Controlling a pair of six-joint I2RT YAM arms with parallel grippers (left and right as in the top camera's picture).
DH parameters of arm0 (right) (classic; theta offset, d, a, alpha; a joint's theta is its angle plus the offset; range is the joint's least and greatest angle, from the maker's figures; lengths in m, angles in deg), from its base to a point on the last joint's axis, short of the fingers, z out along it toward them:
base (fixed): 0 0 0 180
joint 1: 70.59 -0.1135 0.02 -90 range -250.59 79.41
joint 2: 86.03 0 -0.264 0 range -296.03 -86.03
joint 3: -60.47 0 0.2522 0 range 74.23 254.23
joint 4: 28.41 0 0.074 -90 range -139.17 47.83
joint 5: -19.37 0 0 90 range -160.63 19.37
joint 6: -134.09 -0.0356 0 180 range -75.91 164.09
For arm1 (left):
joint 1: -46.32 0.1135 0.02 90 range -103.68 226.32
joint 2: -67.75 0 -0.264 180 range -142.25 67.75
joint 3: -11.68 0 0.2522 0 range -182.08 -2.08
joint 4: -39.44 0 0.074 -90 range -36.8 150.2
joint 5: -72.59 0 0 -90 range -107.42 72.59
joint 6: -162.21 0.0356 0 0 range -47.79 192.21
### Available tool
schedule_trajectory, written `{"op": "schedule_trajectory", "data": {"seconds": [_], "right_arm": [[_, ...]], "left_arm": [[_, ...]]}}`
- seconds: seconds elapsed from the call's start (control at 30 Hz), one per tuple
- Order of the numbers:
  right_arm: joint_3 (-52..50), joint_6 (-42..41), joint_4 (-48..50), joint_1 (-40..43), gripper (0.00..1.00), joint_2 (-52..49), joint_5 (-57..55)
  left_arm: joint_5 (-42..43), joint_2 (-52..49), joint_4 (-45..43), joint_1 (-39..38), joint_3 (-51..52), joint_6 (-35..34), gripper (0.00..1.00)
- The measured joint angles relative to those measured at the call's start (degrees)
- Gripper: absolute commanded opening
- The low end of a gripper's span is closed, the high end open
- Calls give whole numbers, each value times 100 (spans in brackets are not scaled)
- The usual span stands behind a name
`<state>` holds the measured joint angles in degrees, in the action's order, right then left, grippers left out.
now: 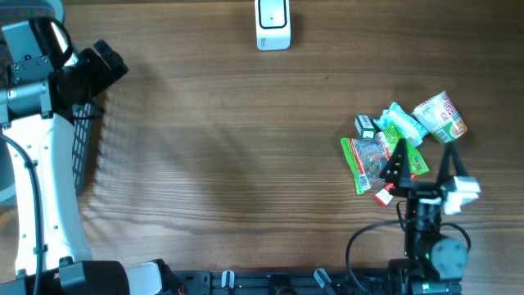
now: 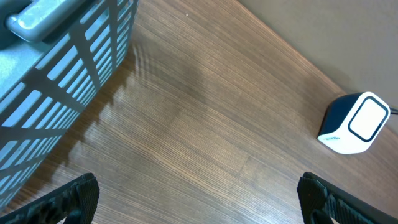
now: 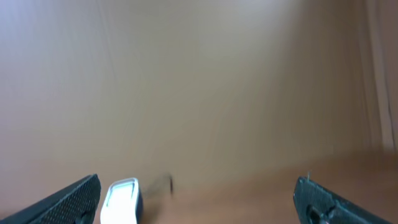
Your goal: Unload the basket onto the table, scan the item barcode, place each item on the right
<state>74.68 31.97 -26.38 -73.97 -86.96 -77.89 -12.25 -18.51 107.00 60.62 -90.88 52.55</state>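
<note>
A pile of items lies at the table's right: a green and red snack packet [image 1: 363,161], a light green pouch [image 1: 399,125], a small dark box [image 1: 365,125] and a noodle cup [image 1: 440,116]. The white barcode scanner [image 1: 273,24] stands at the far edge; it also shows as the scanner [image 2: 356,123] in the left wrist view and, blurred, as the scanner [image 3: 122,200] in the right wrist view. My right gripper [image 1: 422,168] hovers open at the pile's near edge, holding nothing. My left gripper [image 1: 105,67] is open and empty at the far left, beside the basket.
A dark slatted basket [image 1: 86,147] stands along the left edge, also seen as the basket [image 2: 56,68] close by the left wrist. A small red item [image 1: 382,195] lies next to the right arm. Bare wood spans between basket, scanner and pile.
</note>
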Motion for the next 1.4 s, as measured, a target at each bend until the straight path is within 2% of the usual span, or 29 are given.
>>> {"op": "schedule_trajectory", "data": {"seconds": [0.2,0.6,1.4], "right_arm": [[-11,26,-1541,2,100,9,179],[-11,962,-1563,2,100,9,839],[-11,1095,-1563,2,100,9,879]], "left_arm": [[0,0,-2,2,0,0,100],[0,0,-2,2,0,0,100],[0,0,0,2,0,0,100]]}}
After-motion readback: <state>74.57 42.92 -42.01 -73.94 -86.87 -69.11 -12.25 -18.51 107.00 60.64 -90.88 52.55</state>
